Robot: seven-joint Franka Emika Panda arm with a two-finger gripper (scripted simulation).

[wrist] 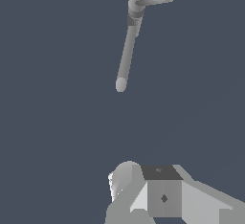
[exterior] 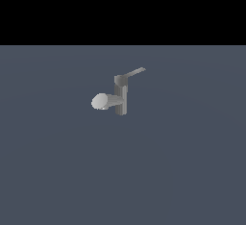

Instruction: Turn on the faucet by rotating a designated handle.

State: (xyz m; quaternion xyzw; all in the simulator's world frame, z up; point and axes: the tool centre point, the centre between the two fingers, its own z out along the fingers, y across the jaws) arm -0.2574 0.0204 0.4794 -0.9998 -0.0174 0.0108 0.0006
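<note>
The faucet is standing alone out on the dark grey floor, its upright post carrying the thick spout toward the exterior view's left, lighter rounded end outward. From the top of the post the thin handle is sticking out toward the exterior view's right, slanting slightly upward. The arm is not showing in the exterior view at all. In the wrist view the faucet is sitting well apart from the gripper, of which only a blocky pale part is showing at the edge; whether its jaws are spread or pressed together I cannot tell. Nothing is touching the handle, so as I judge it the whole job is lying ahead: approaching, meeting the lever, and swinging it round.
</note>
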